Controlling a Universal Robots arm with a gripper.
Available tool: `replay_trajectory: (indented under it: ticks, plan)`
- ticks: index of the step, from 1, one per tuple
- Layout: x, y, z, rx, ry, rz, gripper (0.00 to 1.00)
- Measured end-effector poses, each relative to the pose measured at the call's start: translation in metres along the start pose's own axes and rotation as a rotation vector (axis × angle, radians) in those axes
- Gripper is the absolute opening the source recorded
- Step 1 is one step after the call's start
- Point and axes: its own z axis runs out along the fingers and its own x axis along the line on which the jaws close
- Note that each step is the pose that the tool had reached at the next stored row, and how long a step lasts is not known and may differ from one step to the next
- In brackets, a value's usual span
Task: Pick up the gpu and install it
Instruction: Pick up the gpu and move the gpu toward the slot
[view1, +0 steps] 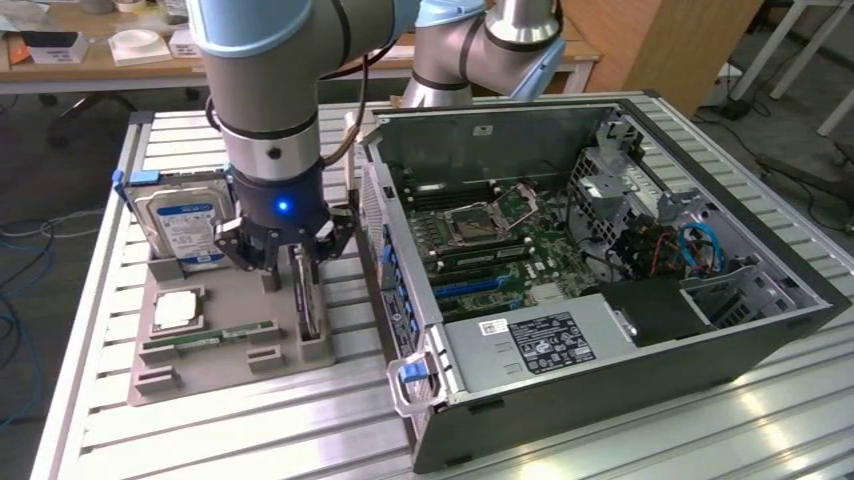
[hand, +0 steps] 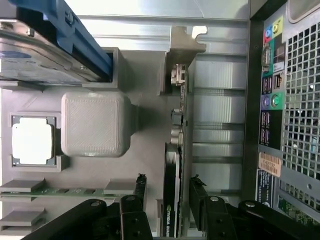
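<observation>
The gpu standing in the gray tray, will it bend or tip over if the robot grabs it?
Probably stiff: the gpu looks like a rigid flat board with a metal bracket. It stands on its thin edge in a slot of the tray, so a sideways nudge might tip it. Its exposed parts look delicate.

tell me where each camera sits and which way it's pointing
exterior view: off the arm, high up, looking down on the slatted table, the grey parts tray and the open computer case; the arm and its gripper show, low over the tray.
wrist view: on the wrist, looking down along the black fingers onto the gpu standing on edge in the tray; the fingers are open, one each side of the card.
shared: gpu, hard drive, cpu, memory stick, tray, computer case.
</observation>
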Motion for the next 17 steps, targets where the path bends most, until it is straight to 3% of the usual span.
replay_trajectory:
  ticks: [9,17]
  plan:
    - [-0.001,0.0053,0.0163,0.0002,0.0000,0.000,0.47]
    - [-0.001,0.0052,0.0165,0.0004,0.0001,0.000,0.47]
